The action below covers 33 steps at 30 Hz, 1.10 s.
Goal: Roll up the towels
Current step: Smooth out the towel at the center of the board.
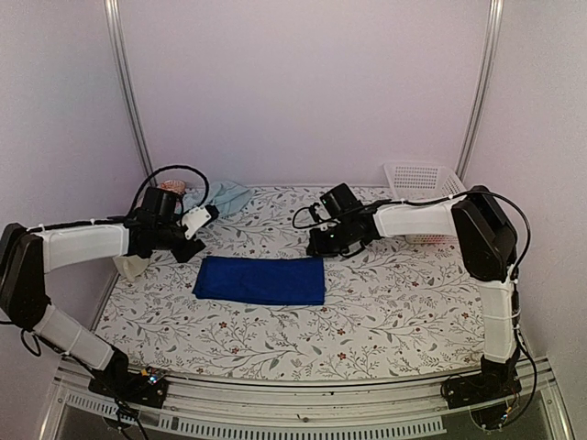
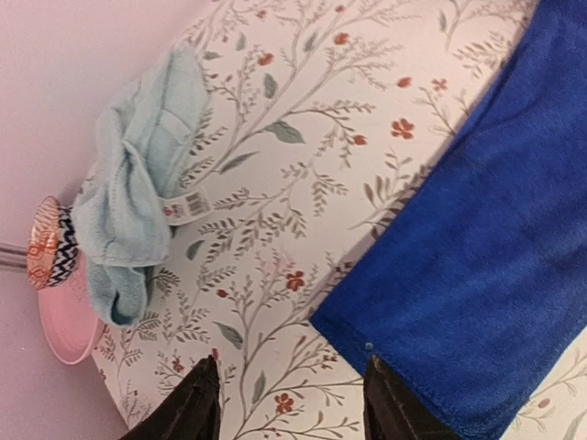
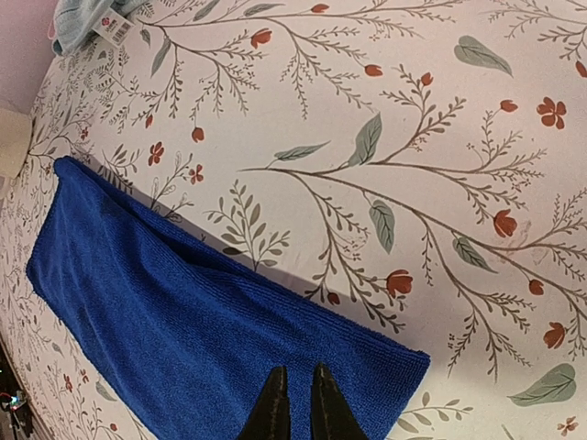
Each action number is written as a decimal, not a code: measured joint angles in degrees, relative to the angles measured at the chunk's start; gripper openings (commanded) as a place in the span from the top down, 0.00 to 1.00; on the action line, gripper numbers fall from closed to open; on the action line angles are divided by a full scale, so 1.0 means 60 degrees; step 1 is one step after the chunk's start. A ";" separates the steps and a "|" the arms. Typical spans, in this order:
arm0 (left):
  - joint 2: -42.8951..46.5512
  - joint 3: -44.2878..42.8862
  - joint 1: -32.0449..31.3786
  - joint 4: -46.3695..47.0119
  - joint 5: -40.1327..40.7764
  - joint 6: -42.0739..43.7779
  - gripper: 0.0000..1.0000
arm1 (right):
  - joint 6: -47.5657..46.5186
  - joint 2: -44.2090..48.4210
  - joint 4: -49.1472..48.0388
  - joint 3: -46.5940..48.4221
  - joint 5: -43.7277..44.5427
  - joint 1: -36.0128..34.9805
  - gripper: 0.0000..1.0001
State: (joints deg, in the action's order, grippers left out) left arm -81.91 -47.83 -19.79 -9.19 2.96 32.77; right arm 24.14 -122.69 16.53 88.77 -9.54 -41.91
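Observation:
The royal blue towel (image 1: 259, 280) lies flat as a long folded rectangle in the middle of the table; it also shows in the left wrist view (image 2: 477, 257) and the right wrist view (image 3: 183, 312). The pale aqua towel (image 1: 227, 195) lies crumpled at the back left, with a barcode tag showing in the left wrist view (image 2: 138, 183). My left gripper (image 1: 204, 216) (image 2: 293, 408) is open and empty above the table, off the blue towel's far left corner. My right gripper (image 1: 316, 244) (image 3: 298, 412) hovers over the blue towel's right end with its jaws almost together and nothing between them.
A pink bowl with a patterned thing in it sits against the back left wall beside the aqua towel. A white mesh basket (image 1: 422, 179) stands at the back right. The floral tablecloth (image 1: 394, 302) covers the table.

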 measured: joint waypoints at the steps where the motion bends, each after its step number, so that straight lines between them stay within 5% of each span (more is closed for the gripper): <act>1: -0.0036 0.0080 -0.0044 -0.0066 -0.0124 0.0025 0.49 | 0.0000 -0.0025 0.0004 0.0000 0.0004 0.0000 0.89; 22: -0.1617 0.0918 -0.0714 -0.0408 -0.0142 0.0521 0.58 | -0.0033 -0.0812 0.0106 0.0175 0.0175 0.0069 0.89; 29: -0.1013 0.1395 -0.0721 -0.0459 0.0361 0.0678 0.51 | -0.0135 -0.0809 0.0135 0.0160 0.0219 0.0080 0.90; 33: -0.0805 0.1494 -0.0718 -0.0637 0.0576 0.0718 0.36 | -0.0189 -0.0809 0.0131 0.0153 0.0193 0.0084 0.89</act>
State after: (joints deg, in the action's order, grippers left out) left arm -86.74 -38.87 -24.10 -13.02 6.42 37.08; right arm 23.00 -127.55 17.32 89.69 -8.38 -41.41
